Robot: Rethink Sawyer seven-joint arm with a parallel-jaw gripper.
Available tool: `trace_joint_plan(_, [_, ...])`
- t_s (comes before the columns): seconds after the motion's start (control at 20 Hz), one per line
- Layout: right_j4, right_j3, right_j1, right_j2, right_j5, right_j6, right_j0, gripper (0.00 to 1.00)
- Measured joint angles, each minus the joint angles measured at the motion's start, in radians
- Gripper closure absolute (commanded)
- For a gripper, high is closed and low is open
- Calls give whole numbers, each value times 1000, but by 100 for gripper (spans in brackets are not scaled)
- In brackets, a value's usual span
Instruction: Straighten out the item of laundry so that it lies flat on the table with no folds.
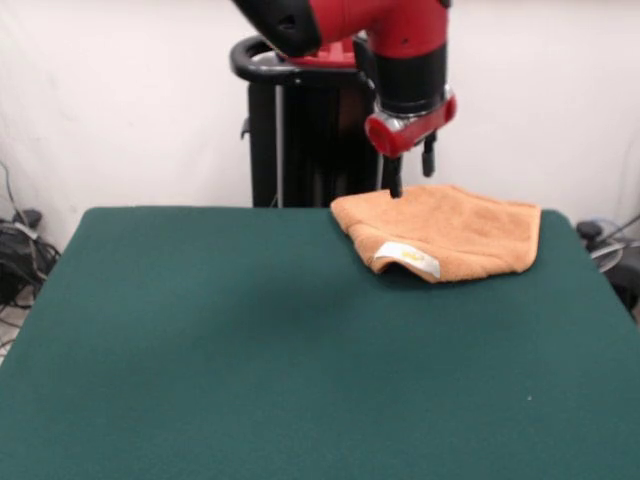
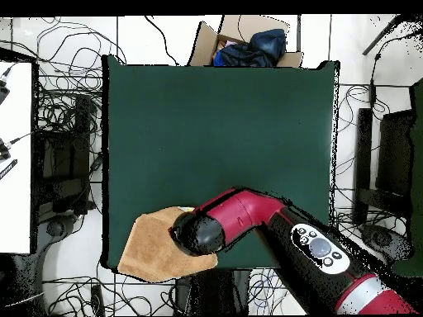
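The orange-tan towel (image 1: 450, 232) lies folded over on itself at the far right corner of the green table (image 1: 250, 340), reaching the far edge. Its white care tag (image 1: 408, 257) shows on the near fold. My gripper (image 1: 411, 182) hangs over the towel's far left corner with its fingers apart and nothing between them. Both fingertips are above the towel's surface. In the overhead view the towel (image 2: 149, 248) sits at the table's (image 2: 223, 124) lower left corner. The arm's wrist (image 2: 198, 234) covers the towel's right part and hides the gripper.
The black pedestal (image 1: 300, 130) stands just behind the table's far edge. In the overhead view a cardboard box with dark blue cloth (image 2: 248, 45) stands past the table's top edge. Cables (image 2: 66, 107) lie on the floor around the table.
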Motion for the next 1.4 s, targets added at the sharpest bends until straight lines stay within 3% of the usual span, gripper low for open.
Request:
trace_joint_plan(0.3, [-42,-36,19,10,0,-41,-10,0])
trace_joint_plan(0.85, [-215,-81,64,10,-5,-47,-19,0])
trace_joint_plan(1.4, [-349,-96,165,8,-150,-47,-14,0])
